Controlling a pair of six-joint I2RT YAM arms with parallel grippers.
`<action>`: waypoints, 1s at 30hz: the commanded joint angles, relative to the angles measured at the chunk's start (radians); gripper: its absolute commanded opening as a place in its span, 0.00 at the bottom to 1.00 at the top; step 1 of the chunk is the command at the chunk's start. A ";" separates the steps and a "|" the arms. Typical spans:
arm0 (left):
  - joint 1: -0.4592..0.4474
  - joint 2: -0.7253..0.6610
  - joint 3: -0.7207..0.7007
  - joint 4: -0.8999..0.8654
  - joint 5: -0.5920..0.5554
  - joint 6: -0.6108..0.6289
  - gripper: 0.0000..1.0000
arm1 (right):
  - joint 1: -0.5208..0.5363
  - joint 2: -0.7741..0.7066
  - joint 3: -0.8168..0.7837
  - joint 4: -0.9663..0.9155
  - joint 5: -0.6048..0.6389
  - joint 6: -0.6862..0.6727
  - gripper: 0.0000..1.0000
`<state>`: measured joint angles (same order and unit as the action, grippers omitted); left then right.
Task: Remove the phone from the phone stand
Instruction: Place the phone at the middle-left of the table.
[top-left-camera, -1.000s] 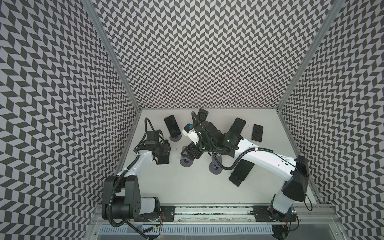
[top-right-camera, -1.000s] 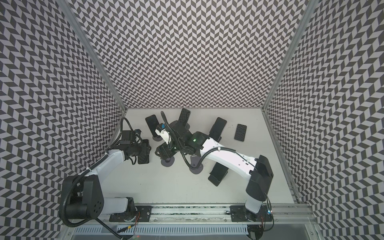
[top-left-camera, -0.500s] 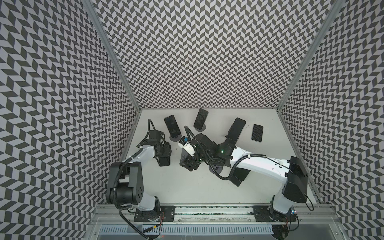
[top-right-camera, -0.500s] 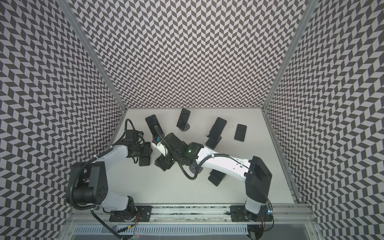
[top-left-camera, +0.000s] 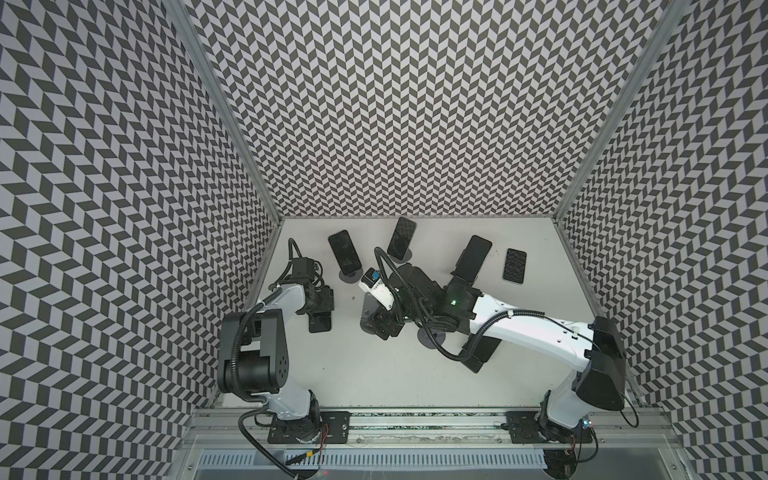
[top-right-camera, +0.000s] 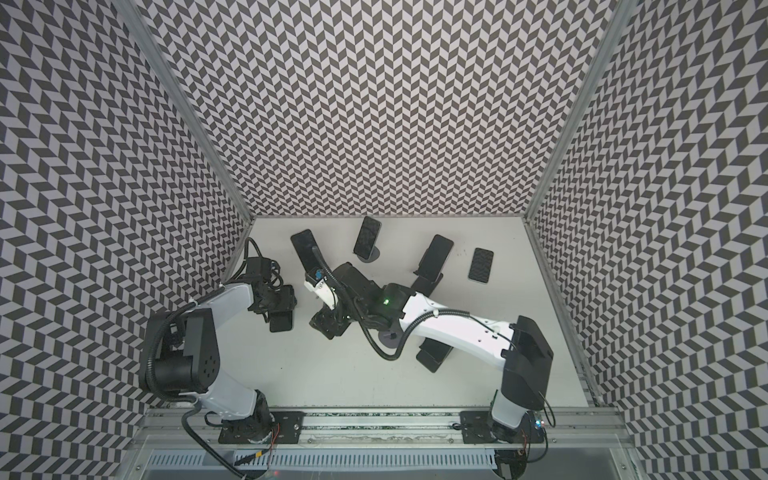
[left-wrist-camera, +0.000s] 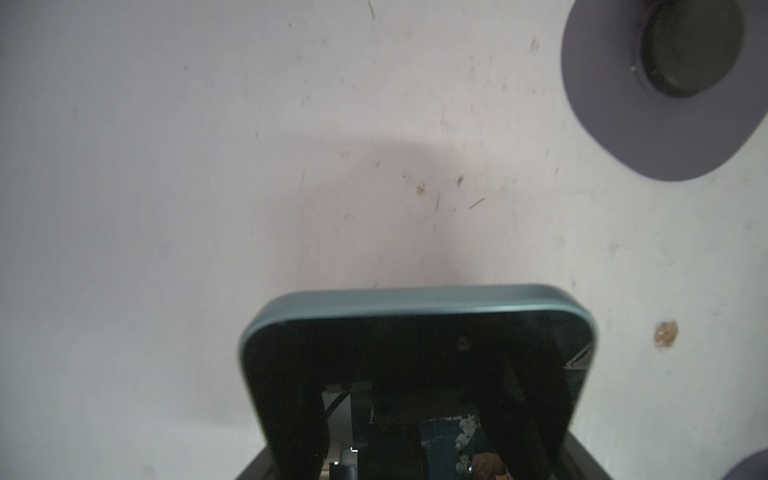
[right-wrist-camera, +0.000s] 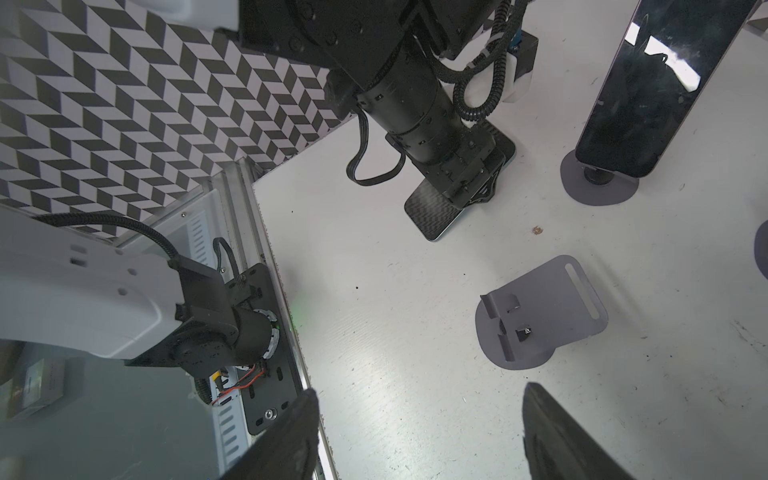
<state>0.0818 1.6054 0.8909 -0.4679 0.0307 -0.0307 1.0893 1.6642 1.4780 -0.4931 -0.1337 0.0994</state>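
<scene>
The left fingers (right-wrist-camera: 478, 183) are clamped on the phone (right-wrist-camera: 434, 214), holding it tilted low at the tabletop (right-wrist-camera: 374, 316), off the grey phone stand (right-wrist-camera: 548, 307) and near it. Whether the phone's lower end touches the tabletop cannot be told. The right fingers (right-wrist-camera: 557, 436) stand apart, gripping nothing, well above the tabletop.

1. Three walls (top-left-camera: 395, 104) bore a black-and-white chevron pattern in both top views.
2. Grey metal posts (top-left-camera: 223, 108) ran up the two back corners.
3. The tabletop (top-left-camera: 374, 374) was white and evenly lit, with only soft shadows.
4. Fine scuffs and a brown spot (left-wrist-camera: 665, 332) marked it in the left wrist view.
5. An aluminium rail (top-left-camera: 415, 428) lay along its front edge.
</scene>
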 joint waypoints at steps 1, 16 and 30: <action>0.010 0.010 0.035 -0.008 -0.012 0.018 0.62 | 0.006 -0.039 -0.024 0.028 0.021 -0.011 0.75; 0.015 0.038 0.010 0.012 -0.064 -0.003 0.82 | 0.006 -0.056 -0.040 0.014 0.058 -0.009 0.76; 0.015 0.037 0.005 0.016 -0.060 -0.010 0.86 | 0.006 -0.055 -0.036 -0.002 0.065 0.000 0.76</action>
<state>0.0906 1.6421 0.8978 -0.4644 -0.0292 -0.0395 1.0904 1.6478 1.4425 -0.5026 -0.0803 0.0975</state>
